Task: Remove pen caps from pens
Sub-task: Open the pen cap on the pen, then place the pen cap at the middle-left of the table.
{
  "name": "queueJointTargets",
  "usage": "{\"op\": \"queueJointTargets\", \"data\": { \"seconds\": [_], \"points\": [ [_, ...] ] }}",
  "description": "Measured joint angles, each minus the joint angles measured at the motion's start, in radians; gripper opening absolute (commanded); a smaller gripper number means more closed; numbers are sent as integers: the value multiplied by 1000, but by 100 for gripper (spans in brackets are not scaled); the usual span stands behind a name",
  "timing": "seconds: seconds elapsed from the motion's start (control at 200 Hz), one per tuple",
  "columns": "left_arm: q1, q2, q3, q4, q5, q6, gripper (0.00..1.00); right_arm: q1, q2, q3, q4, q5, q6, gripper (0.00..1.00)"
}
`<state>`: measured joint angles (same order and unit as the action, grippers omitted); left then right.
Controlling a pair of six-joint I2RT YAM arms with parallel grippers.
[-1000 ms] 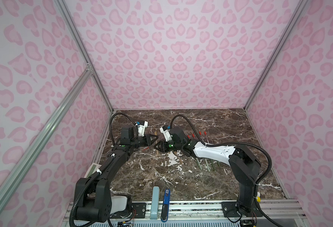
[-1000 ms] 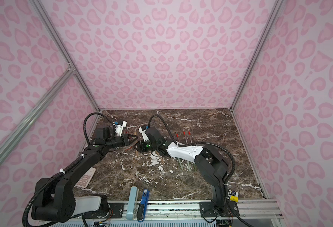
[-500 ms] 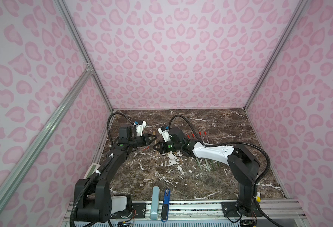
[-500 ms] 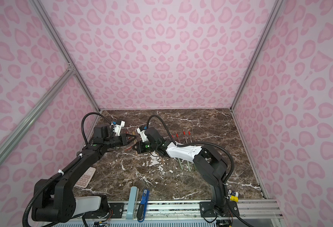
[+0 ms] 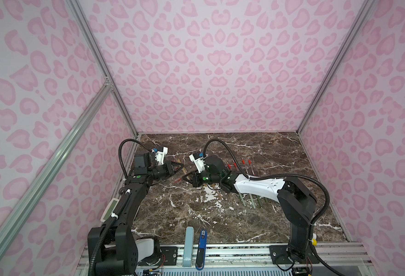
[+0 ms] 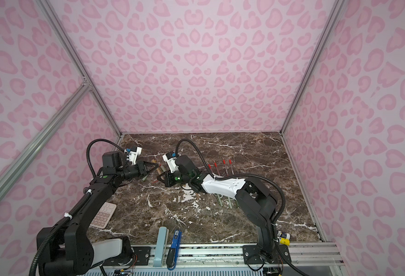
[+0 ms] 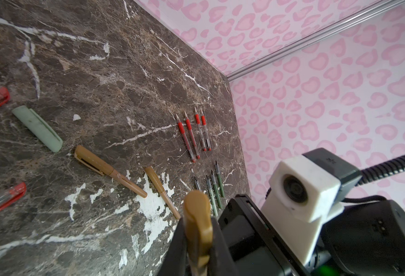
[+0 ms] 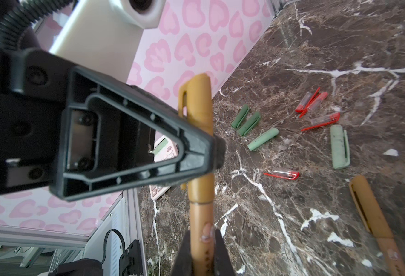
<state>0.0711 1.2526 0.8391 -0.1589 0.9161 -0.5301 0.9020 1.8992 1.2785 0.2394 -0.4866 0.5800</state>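
One tan-brown pen [image 8: 201,215] hangs above the table between both arms. My left gripper [image 7: 197,229] is shut on its tan cap [image 8: 197,105], which is seated on the barrel. My right gripper [image 8: 202,241] is shut on the barrel just below the cap's seam. In both top views the two grippers [image 5: 182,166] [image 6: 158,178] meet tip to tip at the back left. Loose green caps [image 8: 246,121], pale-green caps [image 8: 340,147] and red caps [image 8: 282,174] lie below them. Another capped tan pen [image 7: 108,167] lies nearby. Rows of red pens [image 7: 191,136] and green pens [image 7: 214,188] lie farther right.
A pale-blue case [image 5: 189,246] and a blue-and-black tool [image 5: 202,248] lie at the front edge. A pink calculator [image 6: 102,215] sits by the left wall under the left arm. Pink patterned walls close in three sides of the marble table [image 5: 256,222].
My right gripper has shut on the pen's barrel. Both grippers have shifted slightly to the left. The left gripper has kept its hold on the cap.
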Motion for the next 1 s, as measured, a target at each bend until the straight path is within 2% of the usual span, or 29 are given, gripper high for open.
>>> {"op": "queueJointTargets", "data": {
  "seconds": [0.185,0.315,0.38,0.525,0.71,0.87,1.0],
  "points": [
    [11,0,0,-27,2,-14,3,-2,-12,-25,14,-2,-15,0],
    [72,0,29,88,-182,2,3,-13,-28,-82,-172,32,8,0],
    [84,0,31,107,-211,5,3,-23,-30,-92,-240,50,13,0],
    [132,0,29,124,-293,-11,3,-25,-61,-132,-247,58,13,0],
    [128,2,-11,138,-309,15,5,-64,-103,-185,-252,75,31,0],
    [87,23,-35,116,-375,114,5,-103,-137,-228,-242,71,42,0],
    [42,49,-57,109,-430,178,5,-134,-211,-278,-256,119,45,0]
  ]
}}
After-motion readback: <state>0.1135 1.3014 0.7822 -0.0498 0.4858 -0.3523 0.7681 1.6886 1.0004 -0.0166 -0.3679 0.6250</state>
